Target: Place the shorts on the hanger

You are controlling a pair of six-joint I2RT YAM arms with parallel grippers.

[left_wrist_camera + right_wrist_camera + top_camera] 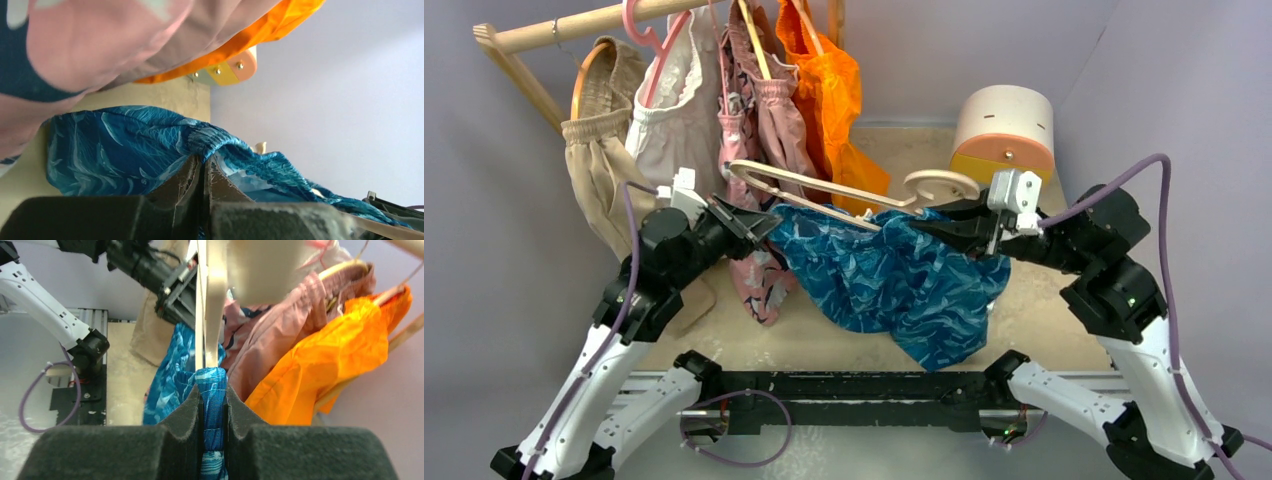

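- Slipping is the chief risk. The left gripper has its jaws pressed together on only a thin fold of the shorts, below the tip end of the hanger. A pull away from the hanger could drag that fold free.
- At the hanger's hook end, the right gripper is clamped narrow on a bunched roll of the same cloth. The wood rises straight out of that clamp, and I cannot tell whether it is pinched too. If it is not, the hanger could tip or drop.
- The shorts hang beneath the hanger, stretched between both grippers, with most of the cloth sagging below it. I cannot tell whether any cloth lies over the crossbar; if none does, a lift would only carry them alongside.
- Snagging is the other risk. The pink patterned shorts and the orange garment hang right behind the hanger, so a swing backward could catch them.
- Count: one hanger, one pair of blue shorts, two grippers.
- Behind the hanger are five hung pieces on one wooden rail: the two above plus a beige garment, a white garment and a plain pink garment.
- One round drum stands beyond the hook end.
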